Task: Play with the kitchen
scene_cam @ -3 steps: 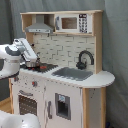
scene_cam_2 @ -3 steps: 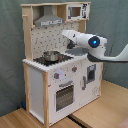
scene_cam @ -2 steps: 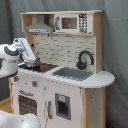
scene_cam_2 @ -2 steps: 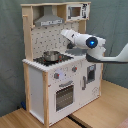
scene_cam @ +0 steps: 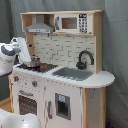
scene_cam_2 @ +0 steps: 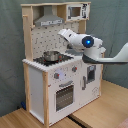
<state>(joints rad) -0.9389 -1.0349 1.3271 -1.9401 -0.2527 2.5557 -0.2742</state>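
The kitchen is a tall white and light-wood toy with a brick-tile patterned back, a grey hood and a black faucet over the sink. A small metal pot stands on the stove. In the first exterior view my gripper hangs just over the pot, at the end of the white arm. In the second exterior view the arm reaches in from the right above the stove, and its gripper points left.
Red knobs and the oven door face front below the stove. A toy microwave sits on the top shelf. A grey curtain hangs behind. The kitchen stands on a wooden table.
The arm has edged slightly toward the second exterior view's left, over the stove. The pot has not moved.
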